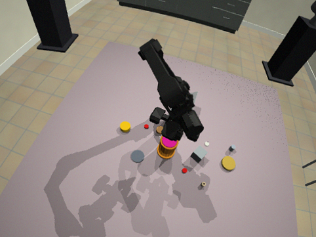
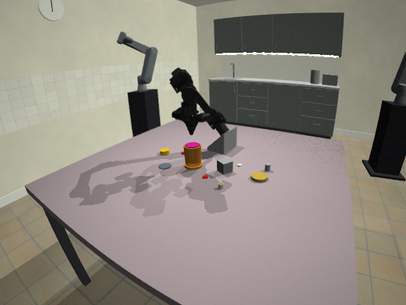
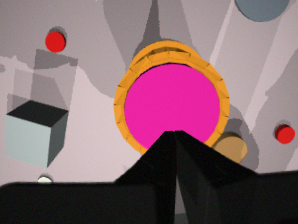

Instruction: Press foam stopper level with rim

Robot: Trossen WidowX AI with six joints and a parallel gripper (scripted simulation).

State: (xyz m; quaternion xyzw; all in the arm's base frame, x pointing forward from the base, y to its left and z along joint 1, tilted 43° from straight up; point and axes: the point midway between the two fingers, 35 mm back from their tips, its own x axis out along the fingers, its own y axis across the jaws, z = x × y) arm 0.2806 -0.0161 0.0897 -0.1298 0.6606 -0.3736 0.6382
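An orange ribbed jar [image 1: 166, 152] [image 2: 193, 157] [image 3: 121, 95] stands upright near the middle of the table. A magenta foam stopper [image 1: 169, 143] [image 2: 192, 145] [image 3: 172, 105] sits in its mouth, and its top shows a little above the rim in the exterior view. My gripper [image 1: 171, 135] [image 2: 191, 132] [image 3: 173, 140] is shut and empty. Its closed tips point down and hang a short way above the stopper, over its near edge in the wrist view. Nothing lies on the stopper.
A grey cube [image 1: 199, 153] [image 2: 224, 166] [image 3: 32, 135] stands right of the jar. A tan disc [image 3: 231, 149], a grey-blue disc [image 1: 137, 156] [image 2: 165, 166] and red buttons [image 1: 184, 170] [image 3: 55, 41] lie close around it. Yellow discs [image 1: 125, 126] [image 1: 228, 163] and a grey wedge [image 2: 224, 142] are farther off.
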